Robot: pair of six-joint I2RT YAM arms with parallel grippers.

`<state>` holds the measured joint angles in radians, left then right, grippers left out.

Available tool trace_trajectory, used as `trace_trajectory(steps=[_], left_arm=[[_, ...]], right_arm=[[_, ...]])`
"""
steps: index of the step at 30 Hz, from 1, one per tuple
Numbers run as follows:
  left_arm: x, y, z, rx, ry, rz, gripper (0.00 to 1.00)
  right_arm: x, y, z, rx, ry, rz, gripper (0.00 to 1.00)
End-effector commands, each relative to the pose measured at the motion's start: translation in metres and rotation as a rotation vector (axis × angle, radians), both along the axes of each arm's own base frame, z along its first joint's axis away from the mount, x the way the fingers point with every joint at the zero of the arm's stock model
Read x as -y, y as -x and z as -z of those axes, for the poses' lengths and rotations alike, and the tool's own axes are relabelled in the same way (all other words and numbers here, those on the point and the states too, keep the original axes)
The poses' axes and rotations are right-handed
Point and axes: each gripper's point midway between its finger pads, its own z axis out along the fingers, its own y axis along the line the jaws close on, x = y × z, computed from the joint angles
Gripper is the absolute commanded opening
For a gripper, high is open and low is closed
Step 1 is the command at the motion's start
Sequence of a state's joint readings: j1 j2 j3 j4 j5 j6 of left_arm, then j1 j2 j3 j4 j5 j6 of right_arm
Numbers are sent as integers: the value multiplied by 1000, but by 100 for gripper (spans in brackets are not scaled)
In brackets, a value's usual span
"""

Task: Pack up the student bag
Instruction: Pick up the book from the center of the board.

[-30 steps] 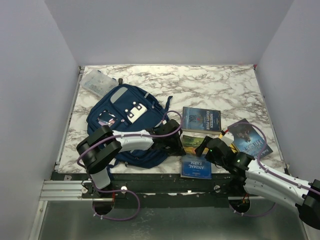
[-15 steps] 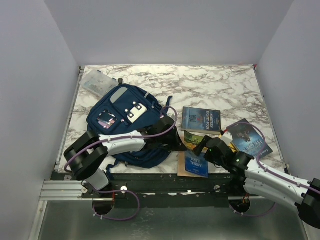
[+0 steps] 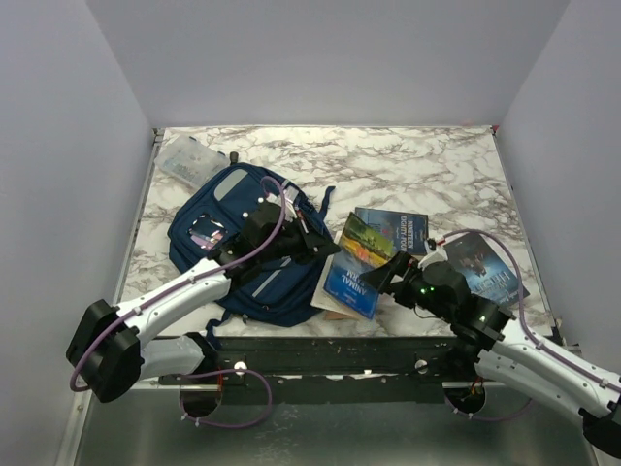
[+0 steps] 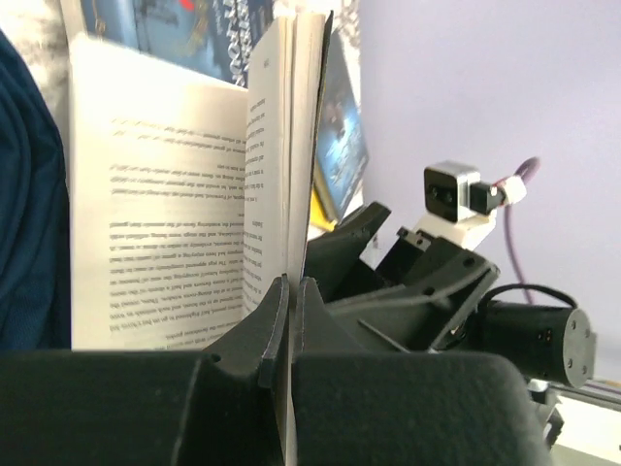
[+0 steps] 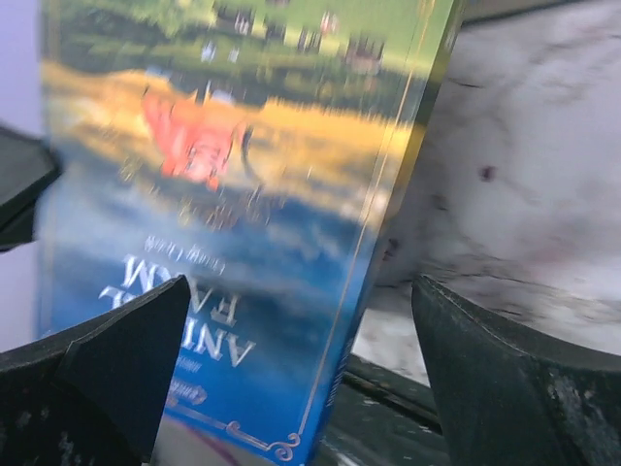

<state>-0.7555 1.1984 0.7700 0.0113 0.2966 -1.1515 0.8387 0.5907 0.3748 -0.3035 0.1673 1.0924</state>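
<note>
The book (image 5: 243, 194) shows ANIMAL FARM upside down on its cover in the right wrist view — the left wrist view instead shows printed pages, too small to read. The left gripper (image 4: 289, 291) pinches the book's edge; the right gripper (image 5: 298, 291) gapes wide beside it. The student bag (image 3: 233, 223) lies at the left of the table (image 3: 437, 165).

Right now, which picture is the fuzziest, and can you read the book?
Right wrist view: the Animal Farm book is blurry, its upside-down title just readable. Left wrist view: its printed pages look fairly sharp, while the left claw pinching them is dark and soft. Top view: evenly lit, crisp.
</note>
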Motion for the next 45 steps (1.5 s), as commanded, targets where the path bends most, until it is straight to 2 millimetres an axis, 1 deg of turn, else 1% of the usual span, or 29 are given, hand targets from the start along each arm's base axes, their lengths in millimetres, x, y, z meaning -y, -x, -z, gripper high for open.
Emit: trace_trajectory(steps=[1, 2, 4, 7, 10, 11, 13, 16, 17, 18, 19, 20, 22, 23, 24, 25, 26, 27, 29, 30, 31, 32, 33, 34, 36, 39, 41, 43, 45], left_arm=[[-5, -15, -59, 123, 156, -28, 0], [-5, -16, -64, 127, 168, -26, 0], [-4, -18, -73, 130, 194, -27, 0], [0, -17, -83, 121, 236, -16, 0], [-1, -18, -84, 114, 264, -36, 0], [-2, -17, -84, 112, 273, -42, 0], [-6, -15, -83, 120, 280, -51, 0], [-13, -9, -73, 118, 271, -63, 0], [-15, -6, -70, 114, 269, -62, 0], [-19, -2, -67, 115, 270, -65, 0], [-23, 1, -67, 127, 272, -67, 0], [-27, 3, -66, 153, 265, -69, 0], [-33, 7, -70, 236, 234, -57, 13], [-37, 8, -74, 268, 207, -55, 14], [-40, 9, -72, 276, 174, -53, 14], [-44, 9, -76, 299, 151, -53, 19], [-47, 8, -75, 303, 122, -55, 27], [-51, 6, -77, 318, 96, -60, 41], [-62, 5, -68, 299, 20, -83, 68], [-68, 4, -68, 306, 1, -98, 77], [-75, 6, -70, 316, -8, -107, 83], [-81, 8, -73, 338, -13, -110, 91], [-88, 9, -73, 348, -28, -119, 96], [-96, 11, -75, 368, -47, -130, 98], [-115, 15, -78, 393, -104, -162, 98], [-143, 24, -75, 392, -191, -226, 98], [-159, 29, -78, 398, -204, -280, 98], [-166, 36, -84, 404, -165, -314, 98], [-165, 44, -94, 415, -93, -316, 98]], right_arm=[[-21, 3, -56, 115, -231, -58, 100], [-23, 3, -62, 126, -272, -58, 100], [-27, 3, -70, 140, -328, -65, 100], [-36, 0, -87, 165, -413, -72, 100], [-42, -5, -98, 159, -453, -67, 93], [-43, -7, -102, 150, -467, -55, 89], [-42, -13, -110, 127, -513, -4, 71], [-41, -17, -136, 214, -588, -2, 43], [-40, -19, -143, 235, -601, 6, 24], [-39, -22, -149, 252, -611, 14, 10], [-40, -23, -156, 262, -619, 20, 1], [-41, -23, -165, 302, -609, -2, 1], [-45, -18, -196, 450, -560, -81, 1], [-46, -17, -207, 496, -524, -108, 1], [-47, -18, -219, 531, -488, -117, 1], [-47, -21, -221, 533, -449, -118, 1], [-48, -21, -230, 562, -423, -129, 1], [-50, -21, -234, 579, -399, -147, 1], [-57, -21, -240, 591, -385, -179, 1], [-60, -22, -243, 592, -379, -196, 1], [-66, -22, -246, 590, -366, -222, 1], [-73, -20, -247, 583, -352, -260, 1], [-79, -20, -251, 582, -338, -294, 1], [-85, -19, -251, 575, -325, -323, 0], [-95, -18, -256, 568, -313, -373, 1], [-107, -16, -269, 557, -338, -424, 1], [-115, -17, -275, 544, -360, -449, 1], [-123, -13, -283, 546, -395, -506, 1], [-130, -5, -290, 549, -434, -584, 1]])
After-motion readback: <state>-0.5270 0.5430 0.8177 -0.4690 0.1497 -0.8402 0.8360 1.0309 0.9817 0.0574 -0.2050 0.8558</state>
